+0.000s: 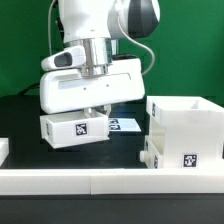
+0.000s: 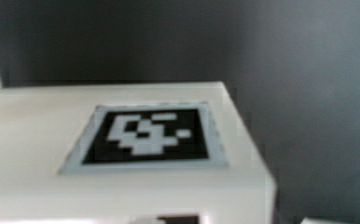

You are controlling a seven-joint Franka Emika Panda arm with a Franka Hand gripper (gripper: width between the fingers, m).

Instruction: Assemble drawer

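Both small tray (image 1: 60, 132) & housing (image 1: 186, 120) plain white, each w/ blk-&-wht pixel-pattern square tag (image 2: 150, 135). The tabletop (image 1: 15, 115) is blk, backdrop (image 1: 20, 40) green, robot arm (image 1: 95, 20) white.

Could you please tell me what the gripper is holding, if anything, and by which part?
The gripper is holding the small tray by the tray's upper edge, but its fingertips are hidden.

The gripper's (image 1: 92, 113) fingertips are lost behind the small tray (image 1: 74, 129) at centre-left, the housing (image 1: 186, 128) runs off the right edge, the marker board (image 1: 126, 125) shows only partly mid-frame, and the wrist view's tag (image 2: 150, 135) is blurred.
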